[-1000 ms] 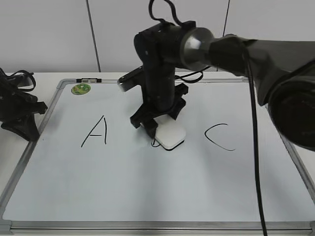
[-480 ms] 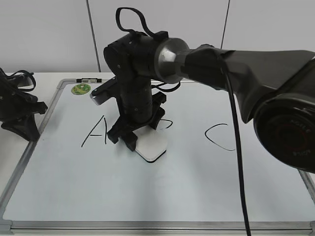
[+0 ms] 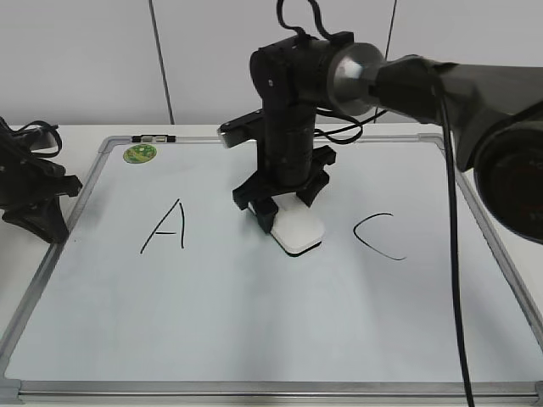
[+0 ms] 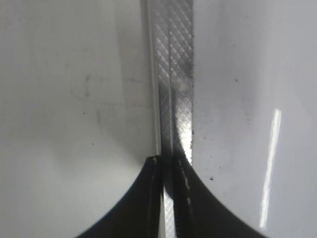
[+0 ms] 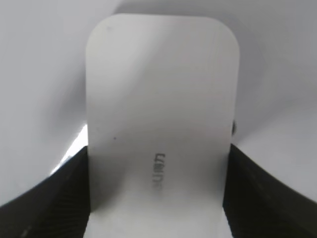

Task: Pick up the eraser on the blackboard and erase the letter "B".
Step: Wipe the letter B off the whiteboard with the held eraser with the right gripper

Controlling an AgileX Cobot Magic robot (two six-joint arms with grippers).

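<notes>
Wiping is in hand: right end effector (image 3: 286, 212) clamped on the eraser (image 3: 298, 231), pressed flat on the blackboard (image 3: 254, 314) between "A" and "C"; no "B" shows; next, lift to check for remnants.

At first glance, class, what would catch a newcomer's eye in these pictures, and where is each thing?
The big black right arm reaching in from the right, its right gripper clamped on the white eraser, which is pressed to the middle of the blackboard. On either side of it stand a black letter A on the left and a C on the right. The left gripper sits idle at the board's left edge.
</notes>
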